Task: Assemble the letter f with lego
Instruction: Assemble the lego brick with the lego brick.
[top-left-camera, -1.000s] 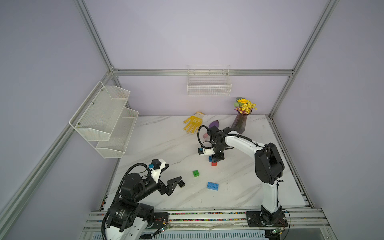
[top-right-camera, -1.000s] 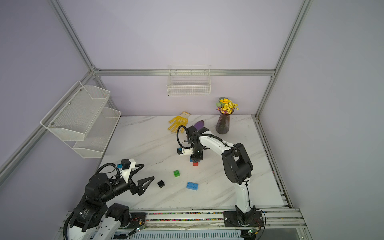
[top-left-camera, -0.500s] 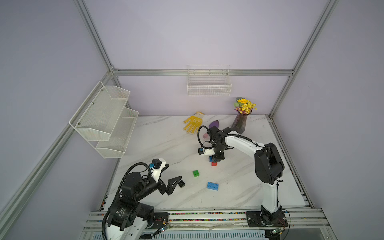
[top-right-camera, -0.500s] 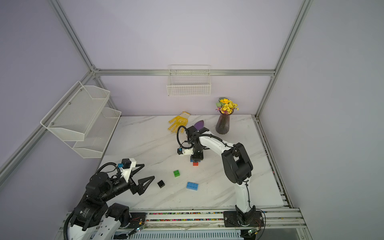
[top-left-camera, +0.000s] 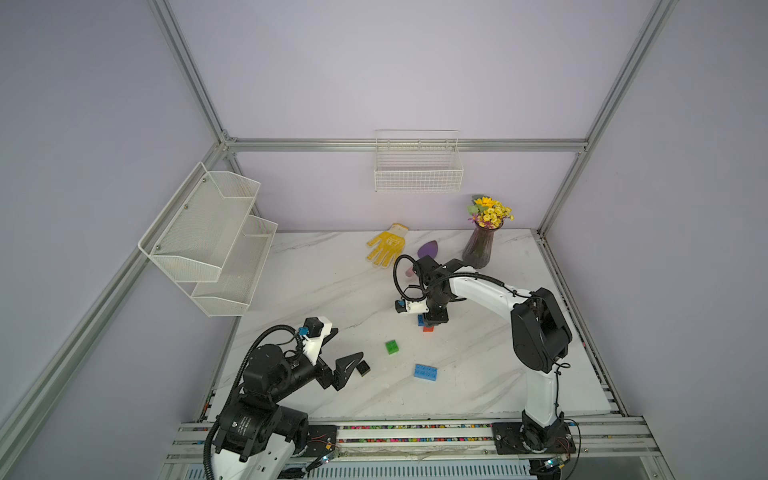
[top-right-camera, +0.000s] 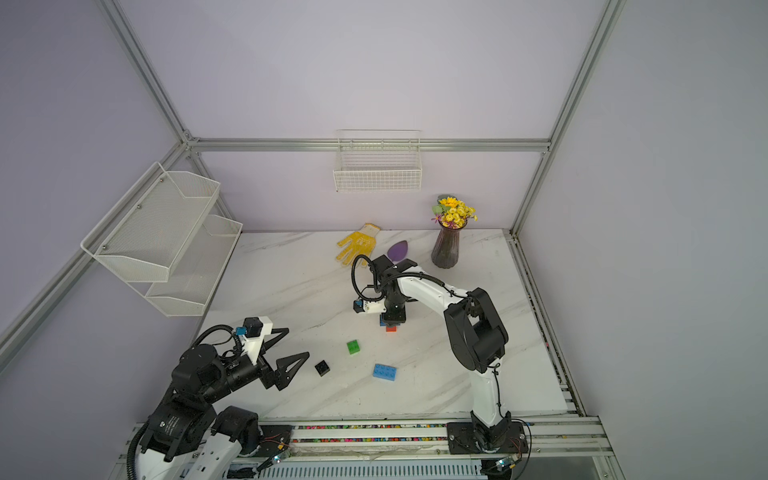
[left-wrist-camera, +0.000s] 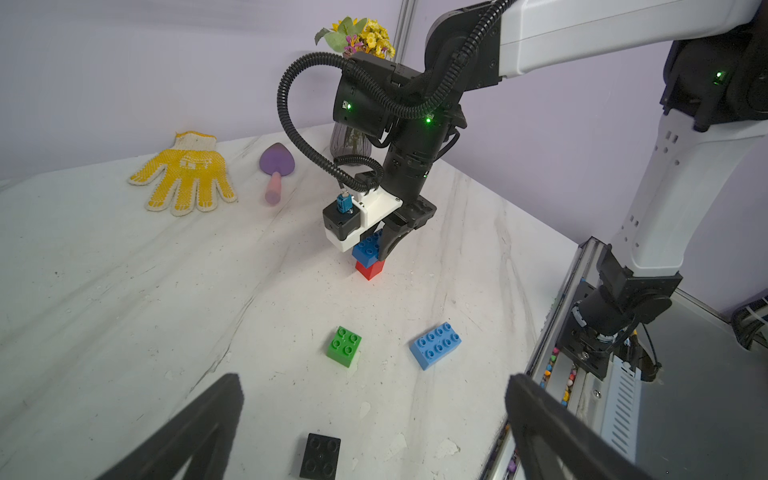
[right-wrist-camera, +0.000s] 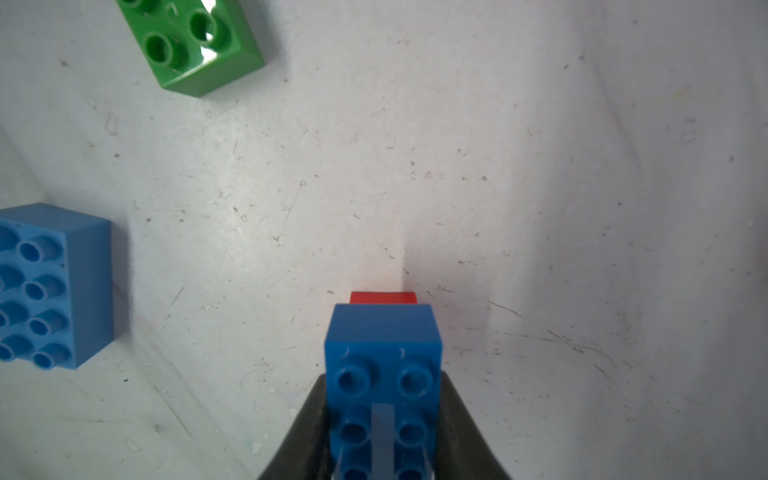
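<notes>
Nothing moved, right gripper (right-wrist-camera: 382, 376) clamps blue brick (right-wrist-camera: 382, 332) atop red brick (right-wrist-camera: 382, 297)

- table (right-wrist-camera: 540, 187): marble-look top, matt, scratched, speckled.
- green brick (right-wrist-camera: 195, 45): glossy moulded plastic, glare on studs.
- glove (left-wrist-camera: 185, 174): knit cloth, yellow dotted grip.
- wall rack (top-left-camera: 208, 224): white metal mesh.
</notes>
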